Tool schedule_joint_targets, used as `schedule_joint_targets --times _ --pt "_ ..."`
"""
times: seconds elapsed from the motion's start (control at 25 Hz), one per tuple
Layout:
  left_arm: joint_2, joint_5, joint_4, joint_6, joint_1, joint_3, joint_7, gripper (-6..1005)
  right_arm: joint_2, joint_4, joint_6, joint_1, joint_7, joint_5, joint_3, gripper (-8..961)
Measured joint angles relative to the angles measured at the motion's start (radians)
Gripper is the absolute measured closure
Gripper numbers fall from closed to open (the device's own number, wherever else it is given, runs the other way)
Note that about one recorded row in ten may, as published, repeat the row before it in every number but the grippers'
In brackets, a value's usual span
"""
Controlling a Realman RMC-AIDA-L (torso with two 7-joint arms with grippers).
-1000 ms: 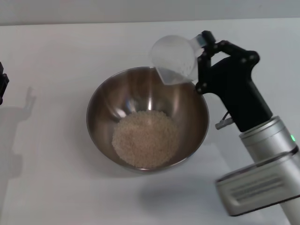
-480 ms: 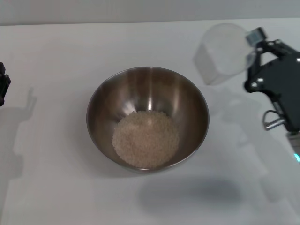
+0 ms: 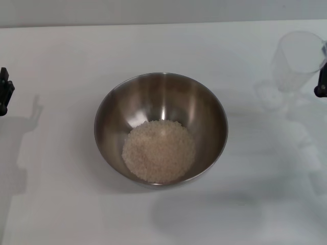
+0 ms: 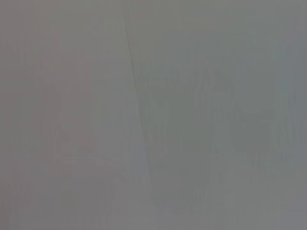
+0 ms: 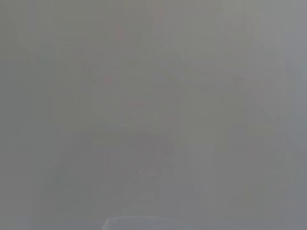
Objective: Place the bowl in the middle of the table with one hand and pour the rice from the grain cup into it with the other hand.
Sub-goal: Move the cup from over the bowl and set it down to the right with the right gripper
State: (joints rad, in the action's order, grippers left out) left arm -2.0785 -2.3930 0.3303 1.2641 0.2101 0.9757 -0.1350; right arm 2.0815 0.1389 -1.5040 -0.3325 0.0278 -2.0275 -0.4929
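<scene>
The shiny steel bowl [image 3: 161,127] stands in the middle of the white table [image 3: 61,194], with a heap of pale rice [image 3: 159,151] in its bottom. The clear grain cup [image 3: 298,60] is upright and looks empty at the far right, well clear of the bowl. Only a black sliver of my right gripper [image 3: 322,76] shows at the picture's right edge, gripping the cup's side. A small part of my left gripper [image 3: 4,92] shows at the left edge, away from the bowl. Both wrist views show mostly flat grey, with a faint clear curved edge at the bottom of the right one.
The cup's faint shadow [image 3: 270,97] lies on the table just beside it. The left arm's shadow [image 3: 25,127] falls on the table left of the bowl.
My right gripper has swung the cup from above the bowl's far right rim out to the right edge, turning it back upright. The bowl, rice and left gripper have stayed put.
</scene>
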Motion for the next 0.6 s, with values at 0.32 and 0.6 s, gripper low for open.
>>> schedule_joint_targets --times 0.32,0.6 --pt "0.000 0.000 0.006 0.000 0.000 0.000 0.000 181 0.000 -0.020 0.156 -0.059 -0.040 -0.010 0.010 939" --pt "0.000 0.000 0.010 0.000 0.002 -0.003 0.000 181 0.000 -0.023 0.249 -0.111 -0.037 -0.049 0.053 916"
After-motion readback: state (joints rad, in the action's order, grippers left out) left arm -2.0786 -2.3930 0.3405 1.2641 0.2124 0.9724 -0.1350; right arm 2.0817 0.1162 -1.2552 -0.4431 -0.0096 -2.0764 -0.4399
